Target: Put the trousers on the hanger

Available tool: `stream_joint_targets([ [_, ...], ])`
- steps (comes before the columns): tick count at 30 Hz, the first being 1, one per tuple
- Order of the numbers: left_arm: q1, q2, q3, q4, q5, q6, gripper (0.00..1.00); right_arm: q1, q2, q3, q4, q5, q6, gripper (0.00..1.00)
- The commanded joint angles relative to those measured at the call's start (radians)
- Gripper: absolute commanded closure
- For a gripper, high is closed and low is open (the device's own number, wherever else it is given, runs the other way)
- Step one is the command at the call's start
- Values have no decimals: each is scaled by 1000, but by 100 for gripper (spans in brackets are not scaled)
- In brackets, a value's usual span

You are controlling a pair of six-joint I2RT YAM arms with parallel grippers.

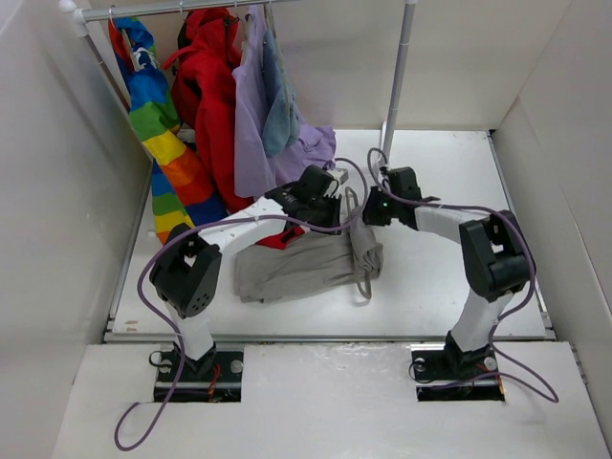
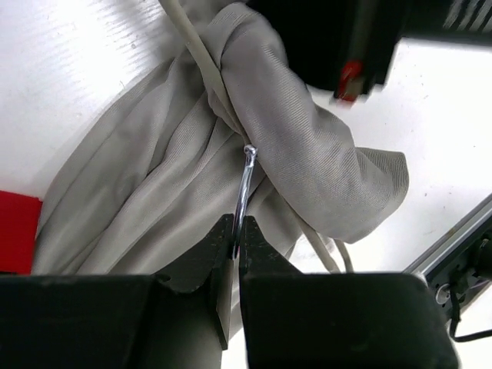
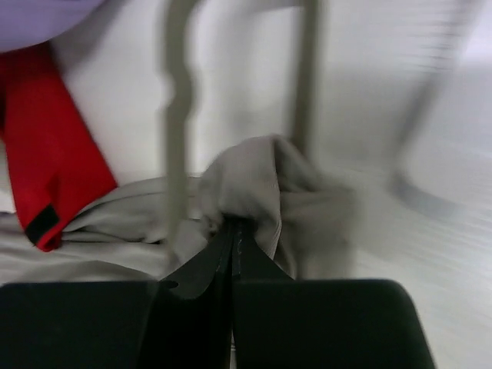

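At the tips of my right gripper (image 3: pixel 233 224), clamped shut on a fold, the trousers (image 3: pixel 265 181) look limp, light and slippery, so I'd keep to bunched cloth; left gripper (image 2: pixel 234 234) is pinched shut on the hanger (image 2: pixel 244 184) hook.

Blurry hanger (image 3: pixel 175 154) in right wrist view

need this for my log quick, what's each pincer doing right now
left pincer: closed on the thin metal hook of the hanger
right pincer: closed, pinching a fold of the trousers
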Motion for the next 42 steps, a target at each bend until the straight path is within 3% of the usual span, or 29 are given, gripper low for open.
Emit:
stream_joint_targets([
  [1, -7, 50, 47, -59, -57, 83, 100, 90, -1, 34, 113, -4, 3, 100],
  [10, 12, 62, 71, -50, -9, 238, 100, 93, 181, 43, 100, -68, -32, 100],
  [17, 12, 53, 81, -12, 0, 383, 100, 112, 161, 44, -7, 73, -104, 99],
  [19, 12, 85, 113, -35, 0, 373, 100, 112, 145, 81, -92, 82, -148, 78],
  [23, 12, 119, 133, -99, 12, 331, 100, 132, -19, 126, -247, 131, -280, 60],
  [26, 12, 119, 121, -99, 30, 295, 100, 155, -34, 214, -439, 179, -392, 42],
  [27, 12, 119, 121, -90, 31, 295, 100, 155, -34, 228, -473, 197, -418, 41],
  [32, 12, 108, 111, -90, 31, 258, 100, 132, -135, 141, -475, 150, -385, 41],
  [36, 12, 87, 92, -90, 21, 258, 100, 120, -270, 69, -438, 103, -351, 57],
  [42, 12, 87, 83, -99, 21, 258, 100, 141, -417, -3, -355, 8, -296, 52],
])
